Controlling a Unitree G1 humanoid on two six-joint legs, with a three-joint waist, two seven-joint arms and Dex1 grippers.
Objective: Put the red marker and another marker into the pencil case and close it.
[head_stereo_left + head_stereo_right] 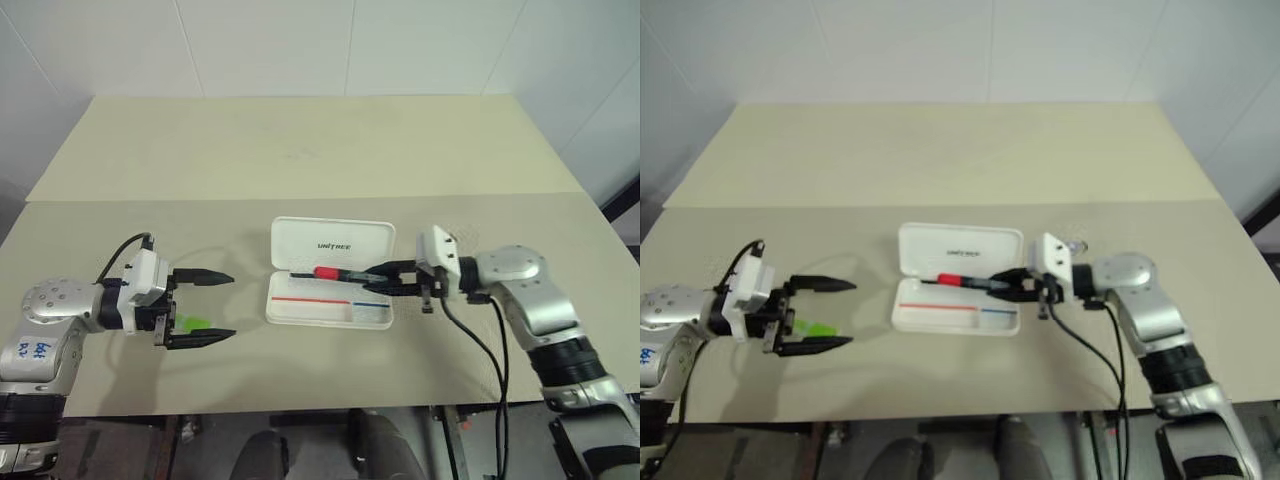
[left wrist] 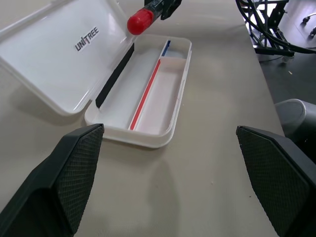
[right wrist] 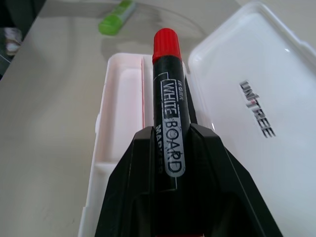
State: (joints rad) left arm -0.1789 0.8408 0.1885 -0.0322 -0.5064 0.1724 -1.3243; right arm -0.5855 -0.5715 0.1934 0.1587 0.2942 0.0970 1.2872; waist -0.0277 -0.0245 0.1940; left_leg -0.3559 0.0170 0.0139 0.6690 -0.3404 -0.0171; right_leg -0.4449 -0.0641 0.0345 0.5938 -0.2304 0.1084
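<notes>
Black fingers of the right pincer (image 1: 385, 280) are pinched on one red marker (image 3: 167, 103), gripping its black barrel so that the red cap points out over the open tray of the single pencil case (image 1: 330, 300). This white case lies open in the middle of the counter (image 1: 300, 150), its lid (image 2: 54, 54) tilted back with the logo showing, and thin red and blue lines run along the tray floor. Left of the case, well apart from it, the left pincer (image 1: 208, 306) hangs with its two fingers spread wide. One lime-green highlighter (image 1: 194, 323) lies on the counter between those fingers, partly hidden by the lower one.
</notes>
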